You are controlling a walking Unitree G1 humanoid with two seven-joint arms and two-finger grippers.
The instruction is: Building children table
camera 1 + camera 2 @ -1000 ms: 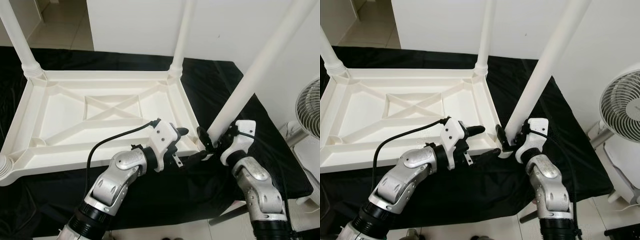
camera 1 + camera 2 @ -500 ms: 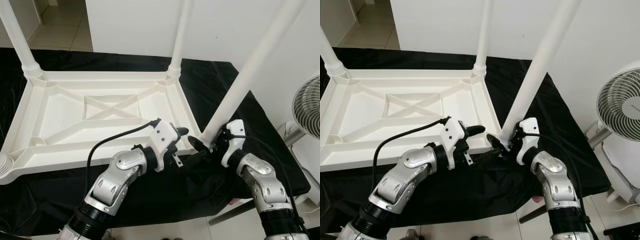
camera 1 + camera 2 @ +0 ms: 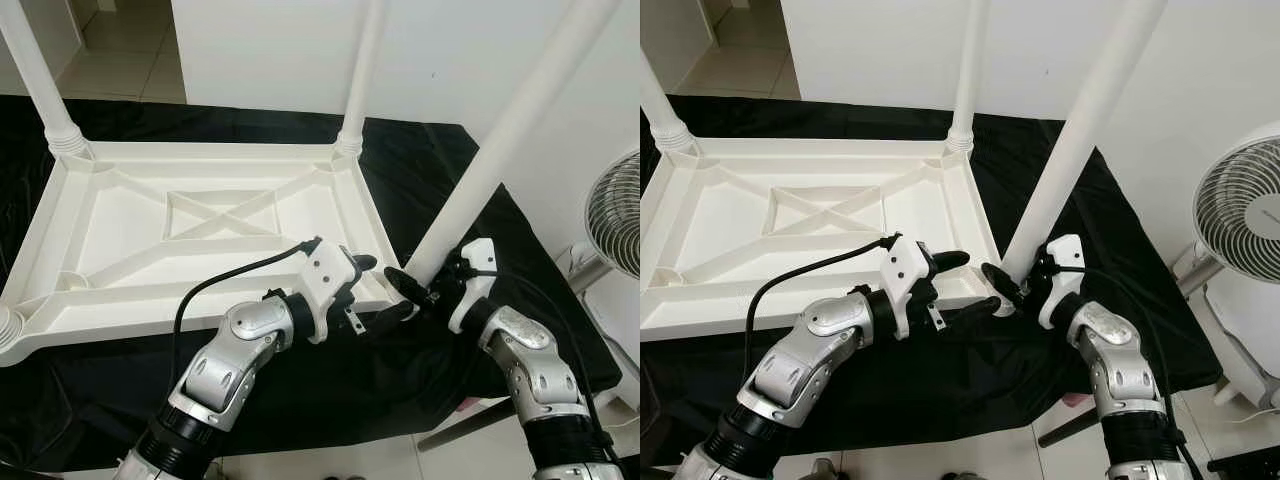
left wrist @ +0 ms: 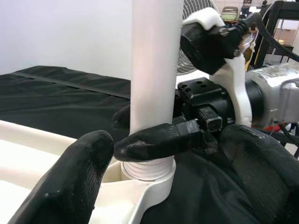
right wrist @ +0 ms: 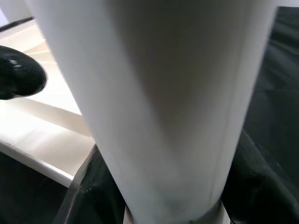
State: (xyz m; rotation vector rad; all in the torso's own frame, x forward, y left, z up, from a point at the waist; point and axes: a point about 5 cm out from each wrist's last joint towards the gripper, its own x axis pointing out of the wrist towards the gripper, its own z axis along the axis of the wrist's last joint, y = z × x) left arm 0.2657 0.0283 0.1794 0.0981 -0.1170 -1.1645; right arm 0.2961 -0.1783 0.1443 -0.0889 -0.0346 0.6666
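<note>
Since a second ago the right gripper (image 3: 1008,283) has shifted its clamp on the table leg (image 3: 1080,130), which stands tilted in the near corner socket of the upturned tabletop (image 3: 70,235); the left gripper (image 3: 975,285) hovers spread beside it. Forced while tilted, the leg could bind or pop out.

Both arms are silver, jointed metal shells with black ribbed collars near the base. The left gripper (image 3: 385,292) has a white wrist housing with small dark screws, and a black cable looping back along the forearm. The right gripper (image 3: 412,289) has a matching white housing, black cable and long black fingers (image 4: 159,138).
</note>
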